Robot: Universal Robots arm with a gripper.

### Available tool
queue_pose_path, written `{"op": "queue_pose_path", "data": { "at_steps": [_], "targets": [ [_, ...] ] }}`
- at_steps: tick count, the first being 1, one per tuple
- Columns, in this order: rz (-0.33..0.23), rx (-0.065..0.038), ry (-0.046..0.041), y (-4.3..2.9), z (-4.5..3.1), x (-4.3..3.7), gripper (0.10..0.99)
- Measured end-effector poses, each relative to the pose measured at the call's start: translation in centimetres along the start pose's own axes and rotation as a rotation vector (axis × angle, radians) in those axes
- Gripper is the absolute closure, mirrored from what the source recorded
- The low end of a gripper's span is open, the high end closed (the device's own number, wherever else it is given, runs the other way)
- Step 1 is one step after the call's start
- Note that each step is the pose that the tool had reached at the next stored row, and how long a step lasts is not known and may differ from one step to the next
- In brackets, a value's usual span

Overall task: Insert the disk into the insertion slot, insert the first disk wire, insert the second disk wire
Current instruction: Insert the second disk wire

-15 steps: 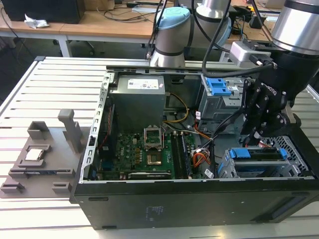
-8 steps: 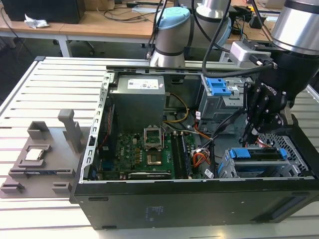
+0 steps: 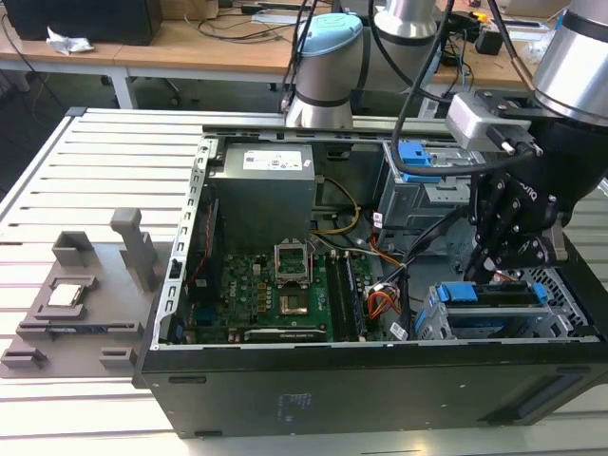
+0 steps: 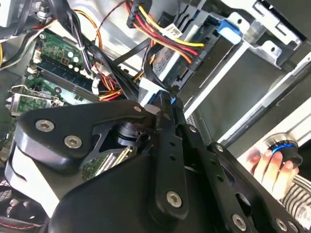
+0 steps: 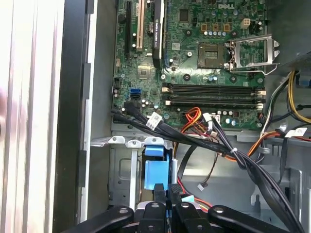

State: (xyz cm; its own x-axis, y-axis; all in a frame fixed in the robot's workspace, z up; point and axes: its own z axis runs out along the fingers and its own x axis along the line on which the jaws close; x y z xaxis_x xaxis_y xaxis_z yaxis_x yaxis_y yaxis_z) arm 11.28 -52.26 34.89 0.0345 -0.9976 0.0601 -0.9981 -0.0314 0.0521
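1. Closest in both wrist views, the tool [image 5: 167, 194] has its black fingers [image 4: 165, 160] drawn narrow, pinched together on a thin dark connector edge just beside a blue plastic piece [image 5: 156, 172].
2. Just past the fingertips, the disk [image 3: 494, 296] sits in the insertion slot [image 3: 446, 323] at the open computer case's [image 3: 285, 399] front corner, its blue carrier edge facing up in the exterior view.
3. Bundled black cables [image 5: 218, 145] and red, yellow and orange wires [image 4: 160, 34] cross the space between the bay and the green motherboard [image 5: 204, 63].
4. Farther back, a taller grey cage [image 3: 423, 185] carries a blue latch [image 3: 415, 157].
5. Beyond the case, a person's hand [image 4: 272, 167] rests by a round blue-ringed knob [image 4: 284, 148].
6. Off to the exterior view's left, grey fixtures [image 3: 85, 294] lie on the slatted worktop [image 3: 57, 190].
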Motion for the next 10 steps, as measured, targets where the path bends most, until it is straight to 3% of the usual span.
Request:
{"op": "queue_pose_path", "data": {
  "at_steps": [2,10],
  "targets": [
    [-0.001,-0.003,-0.0041,-0.52,0.07,0.53,0.937],
    [-0.001,-0.004,-0.0047,-1.13,0.35,0.53,0.937]
  ]
}}
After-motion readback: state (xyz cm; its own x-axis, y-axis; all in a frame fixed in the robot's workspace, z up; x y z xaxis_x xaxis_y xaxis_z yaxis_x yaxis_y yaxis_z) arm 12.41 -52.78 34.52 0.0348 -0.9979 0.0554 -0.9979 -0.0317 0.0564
